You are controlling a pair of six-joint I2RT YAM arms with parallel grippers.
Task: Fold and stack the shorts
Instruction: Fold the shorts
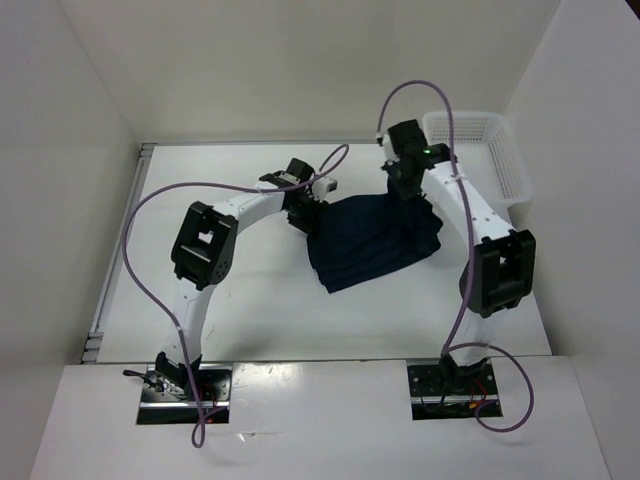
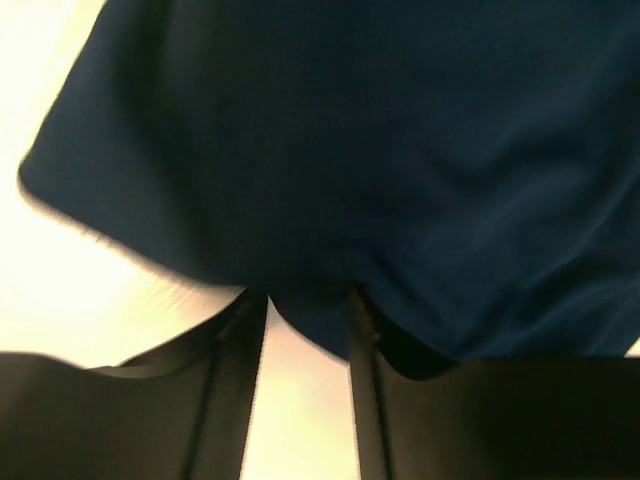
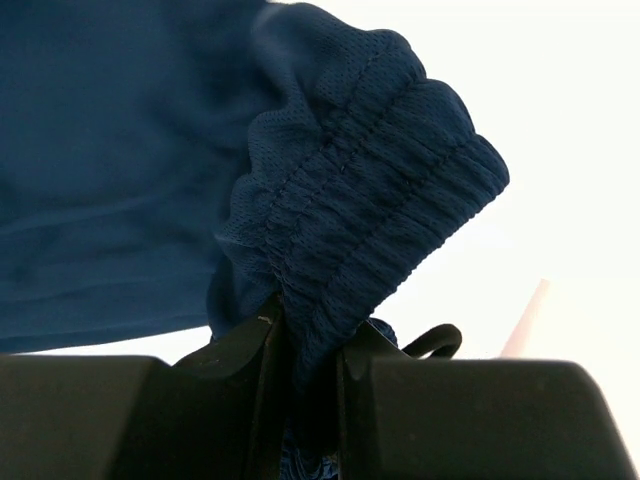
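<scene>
Jaws of the right gripper (image 3: 305, 322) are clamped on the gathered waistband of the dark navy blue soft fabric shorts (image 1: 375, 240); those of the left gripper (image 2: 308, 300) stand apart about a hem fold. The shorts lie on the white table (image 1: 250, 300), their long axis running left to right between both grippers. A white plastic mesh basket (image 1: 515, 170) stands at the far right, apart from the cloth and probably out of the way.

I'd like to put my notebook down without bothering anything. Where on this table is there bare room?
Bare table runs along the near side, between the shorts and the arm bases, and along the far edge left of the basket. The middle is crowded: the left gripper and right gripper are both at the shorts.
</scene>
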